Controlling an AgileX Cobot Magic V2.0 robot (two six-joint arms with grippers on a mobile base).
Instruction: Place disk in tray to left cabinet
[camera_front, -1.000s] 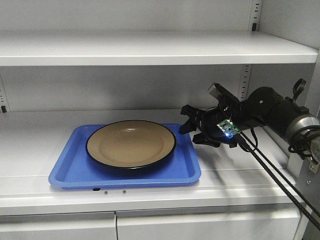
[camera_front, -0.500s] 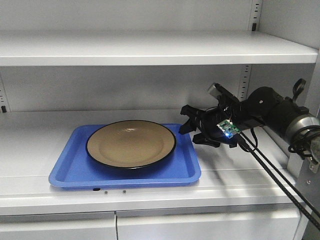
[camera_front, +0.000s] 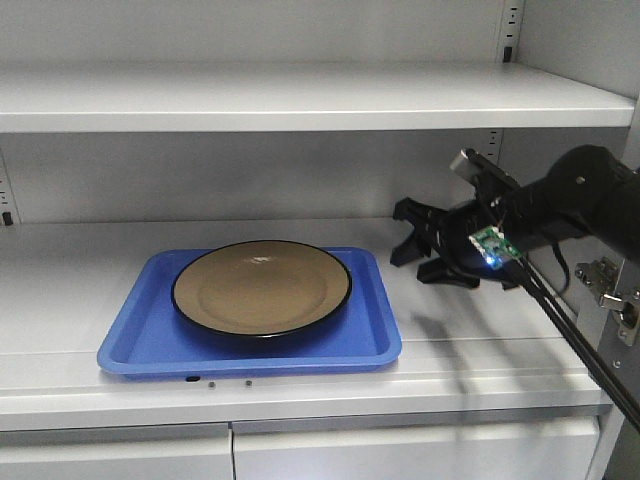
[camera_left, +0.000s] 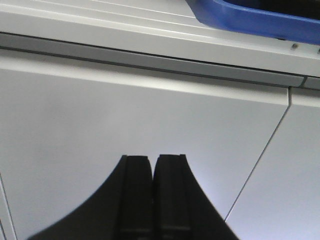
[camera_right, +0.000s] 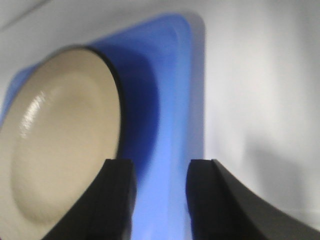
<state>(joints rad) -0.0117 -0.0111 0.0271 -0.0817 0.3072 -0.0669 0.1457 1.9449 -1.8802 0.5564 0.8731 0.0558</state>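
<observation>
Plate (camera_front: 262, 288) sits in blue tray (camera_front: 140, 345) on cabinet shelf (camera_front: 80, 260), at 9 o'clock from right tool (camera_front: 418, 245), which is open and empty; left tool (camera_left: 151, 165) closed, empty, below shelf

right claw (camera_front: 415, 245) drawn back, raised

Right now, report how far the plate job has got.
Done: the disk lies flat in the tray, which sits on the left cabinet shelf. In hand: nothing; the right gripper is open and empty, apart from the tray on its left, and has pulled back from it over the last second. The left gripper is shut, facing the lower doors. Left: apparently only retracting the arm.
</observation>
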